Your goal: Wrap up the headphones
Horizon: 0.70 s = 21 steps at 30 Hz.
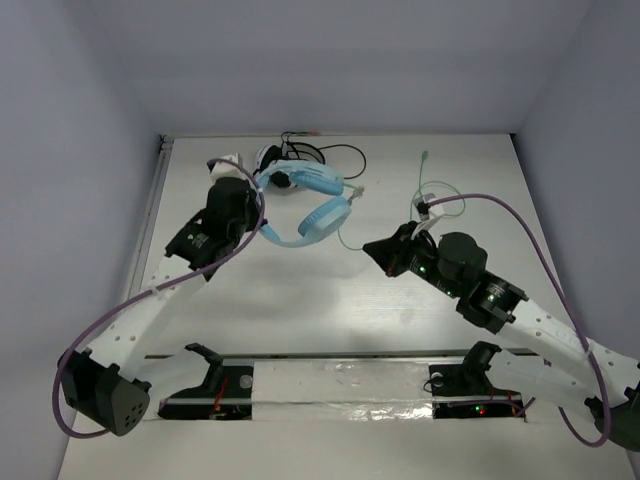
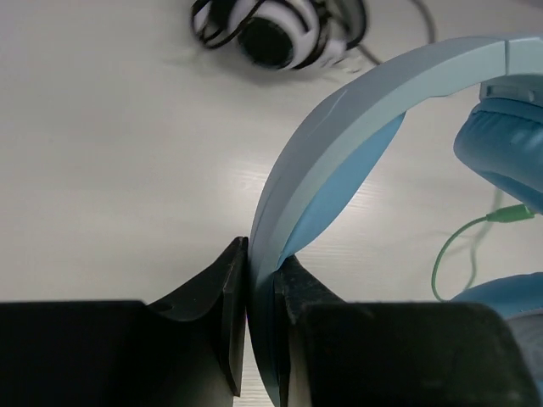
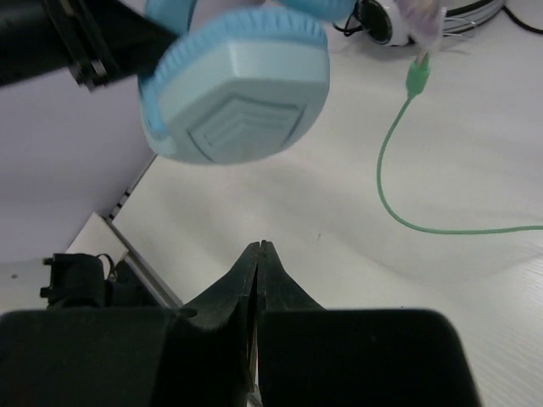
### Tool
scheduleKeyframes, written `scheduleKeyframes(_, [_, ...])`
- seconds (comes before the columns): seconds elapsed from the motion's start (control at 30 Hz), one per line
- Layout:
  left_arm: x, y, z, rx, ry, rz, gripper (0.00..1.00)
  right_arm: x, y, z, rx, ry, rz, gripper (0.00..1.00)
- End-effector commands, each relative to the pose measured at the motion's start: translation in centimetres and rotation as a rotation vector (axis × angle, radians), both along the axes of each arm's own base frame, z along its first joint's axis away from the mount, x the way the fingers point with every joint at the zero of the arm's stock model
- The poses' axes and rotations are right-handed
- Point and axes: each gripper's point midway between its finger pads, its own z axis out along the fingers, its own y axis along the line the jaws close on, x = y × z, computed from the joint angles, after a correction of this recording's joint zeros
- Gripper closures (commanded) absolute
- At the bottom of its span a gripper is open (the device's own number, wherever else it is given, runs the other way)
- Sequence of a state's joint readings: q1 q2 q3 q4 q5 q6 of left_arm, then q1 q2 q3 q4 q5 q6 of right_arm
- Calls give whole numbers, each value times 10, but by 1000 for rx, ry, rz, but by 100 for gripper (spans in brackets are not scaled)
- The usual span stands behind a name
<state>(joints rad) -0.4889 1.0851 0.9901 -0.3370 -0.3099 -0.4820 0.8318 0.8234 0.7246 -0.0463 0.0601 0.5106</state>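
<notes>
The light blue headphones [image 1: 318, 200] are held up at the back left of the table, one ear cup [image 3: 242, 89] hanging above the surface. My left gripper [image 2: 261, 271] is shut on their wide band [image 2: 339, 127], which runs between the fingers. The pale-green cable [image 3: 390, 161] trails from the headphones across the table toward the right [image 1: 420, 190]. My right gripper [image 3: 261, 246] is shut with nothing between its fingers. It hovers over bare table, right of the headphones [image 1: 372, 248] and apart from the cable.
Smaller black-and-white headphones [image 1: 275, 160] with a black cable [image 1: 340, 152] lie at the back edge, just behind the blue pair. The table's left edge rail [image 1: 155, 200] is near the left arm. A metal strip [image 1: 340, 375] runs between the arm bases.
</notes>
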Motion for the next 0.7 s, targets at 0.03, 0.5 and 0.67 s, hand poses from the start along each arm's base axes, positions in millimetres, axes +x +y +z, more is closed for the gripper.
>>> scheduleKeyframes(0.03, [-1,-23,70,10,-84,-192,100,-12,21,35,80,-107,140,100])
scheduleKeyframes(0.5, [7,-35,189,-24,-273,-353,100,27,-17,27,-18,-153,-97,37])
scheduleKeyframes(0.67, [12,-39,218,-62,-323,-414,100,31,-23,24,-58,-163,-96,31])
